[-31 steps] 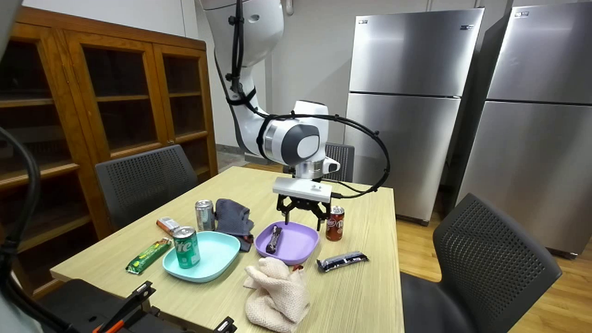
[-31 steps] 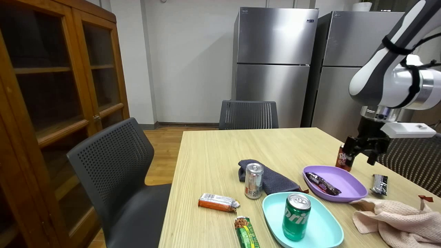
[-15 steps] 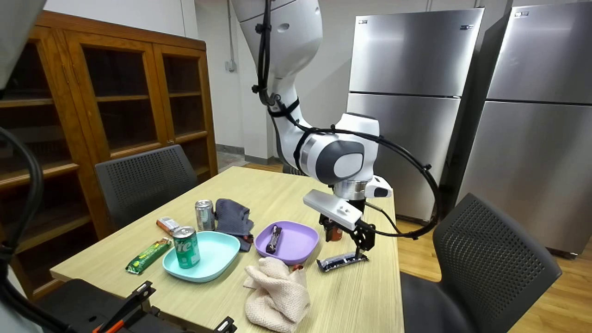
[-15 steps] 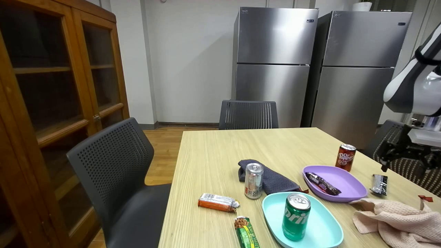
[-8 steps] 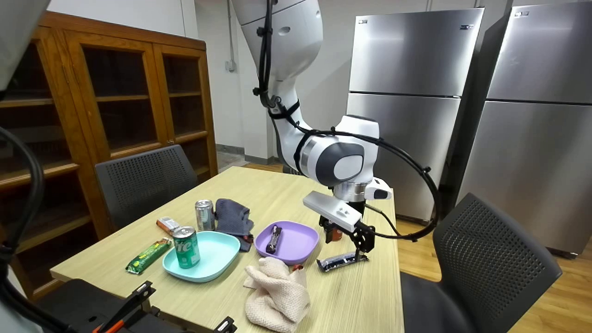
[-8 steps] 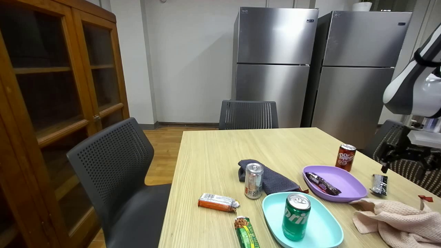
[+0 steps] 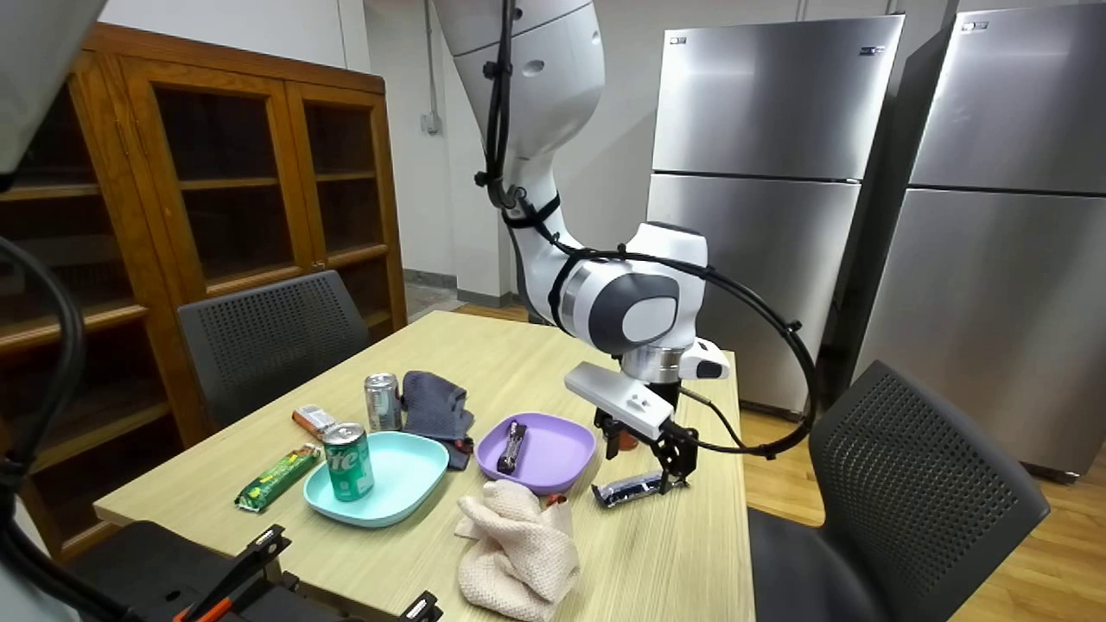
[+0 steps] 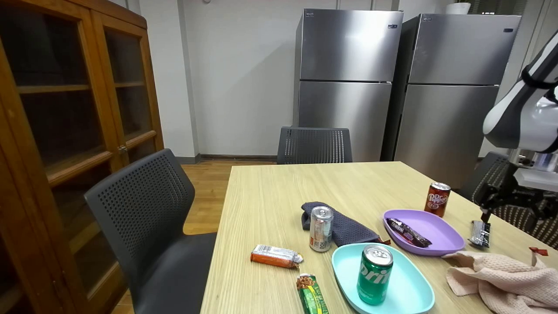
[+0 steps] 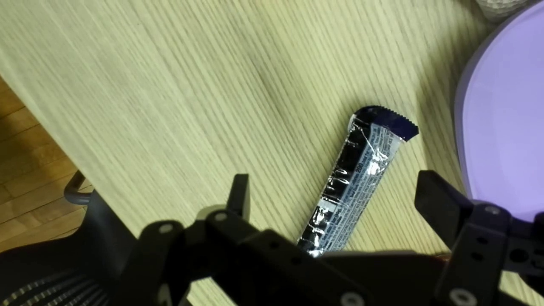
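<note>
Even, moderate room light across both exterior views, source we can't pinpoint. Broad sheen running down left-hand steel fridge (image 8: 351,48); soft-edged diagonal shadow on wall (image 8: 248,83). We catch cabinet (image 8: 83,165) leaning, stretched near picture edge, panes almost black. Into wrist view: yellow-green cast on surface (image 9: 191,119), white glints peppering bar wrapper (image 9: 352,187), small print too soft for us, shadow beside purple plate (image 9: 505,110), tool (image 9: 333,193) dark, low in detail.
</note>
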Robot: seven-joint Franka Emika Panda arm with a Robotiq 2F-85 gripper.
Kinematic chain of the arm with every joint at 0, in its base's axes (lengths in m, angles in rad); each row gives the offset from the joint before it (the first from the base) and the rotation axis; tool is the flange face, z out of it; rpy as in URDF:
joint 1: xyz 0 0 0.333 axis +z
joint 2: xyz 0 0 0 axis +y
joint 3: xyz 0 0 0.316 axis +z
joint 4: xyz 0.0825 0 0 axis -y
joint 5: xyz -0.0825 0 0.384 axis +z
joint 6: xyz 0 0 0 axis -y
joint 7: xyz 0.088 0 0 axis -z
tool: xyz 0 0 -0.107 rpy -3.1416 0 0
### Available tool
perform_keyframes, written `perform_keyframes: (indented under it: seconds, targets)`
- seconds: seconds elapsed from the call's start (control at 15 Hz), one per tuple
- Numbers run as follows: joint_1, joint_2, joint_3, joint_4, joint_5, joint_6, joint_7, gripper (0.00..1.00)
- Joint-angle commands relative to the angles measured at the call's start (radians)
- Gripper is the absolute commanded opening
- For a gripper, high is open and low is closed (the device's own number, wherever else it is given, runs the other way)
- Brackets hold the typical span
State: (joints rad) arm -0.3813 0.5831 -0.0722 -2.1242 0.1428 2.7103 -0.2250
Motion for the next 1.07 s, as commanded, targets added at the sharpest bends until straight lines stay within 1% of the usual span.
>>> perform_keyframes:
  seconds: [0.0, 0.4, 0.47, 1.0]
  targets:
    - [-0.012, 0.049, 0.020, 0.056, 0.036, -0.012, 0.017, 1.00]
    - [-0.008, 0.119, 0.017, 0.133, 0.056, -0.010, 0.063, 1.00]
    - [0.000, 0.135, 0.009, 0.148, 0.055, -0.001, 0.082, 1.00]
    - [0.012, 0.218, 0.001, 0.243, 0.046, -0.024, 0.144, 1.00]
